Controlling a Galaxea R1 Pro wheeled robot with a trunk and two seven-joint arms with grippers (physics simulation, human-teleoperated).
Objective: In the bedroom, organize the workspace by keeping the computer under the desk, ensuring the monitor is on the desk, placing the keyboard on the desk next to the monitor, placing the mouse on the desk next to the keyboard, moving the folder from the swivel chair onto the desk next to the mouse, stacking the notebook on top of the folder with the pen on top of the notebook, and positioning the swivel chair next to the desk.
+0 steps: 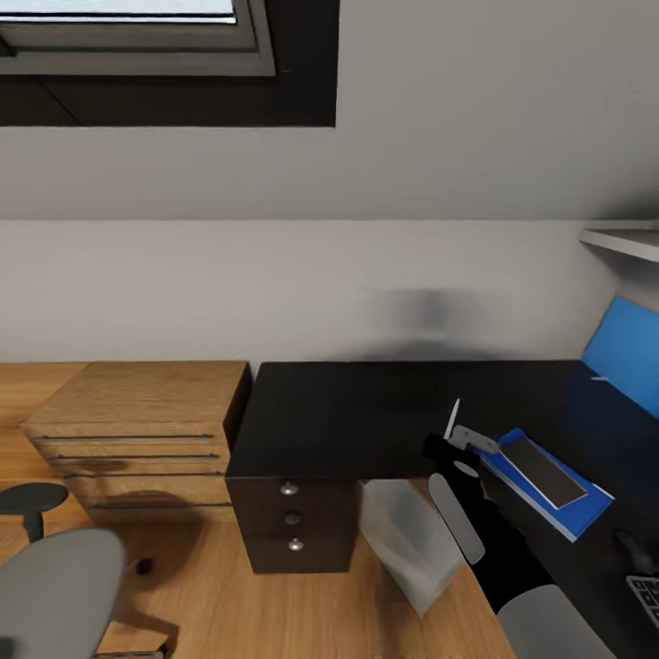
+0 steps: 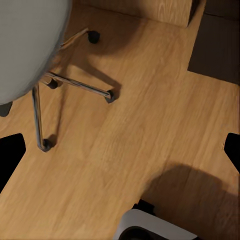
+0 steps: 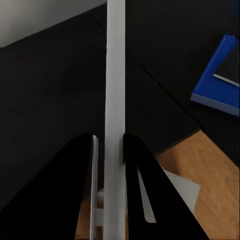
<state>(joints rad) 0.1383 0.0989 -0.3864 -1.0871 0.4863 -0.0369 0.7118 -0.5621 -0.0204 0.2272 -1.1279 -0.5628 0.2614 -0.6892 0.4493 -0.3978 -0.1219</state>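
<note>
My right gripper (image 1: 455, 437) is shut on the thin white pen (image 1: 452, 418), holding it upright just above the black desk (image 1: 348, 412). In the right wrist view the pen (image 3: 115, 90) stands between the two black fingers (image 3: 85, 165). To the right, the blue folder (image 1: 586, 513) lies on the desk with the greyish notebook (image 1: 545, 471) on top. The light-grey computer (image 1: 407, 540) stands under the desk. A corner of the keyboard (image 1: 646, 595) shows at the lower right. The grey swivel chair (image 1: 55, 590) is at the lower left. My left gripper (image 2: 120, 150) hangs open over the floor. The monitor is out of view; the dark mouse is partly visible just above the keyboard corner.
A light wooden chest (image 1: 137, 430) stands against the desk's drawer unit (image 1: 293, 517). The blue back panel (image 1: 627, 352) and a wall shelf (image 1: 622, 238) are at the far right. Below my left arm are the chair's chrome legs (image 2: 75, 85) and wooden floor (image 2: 150, 125).
</note>
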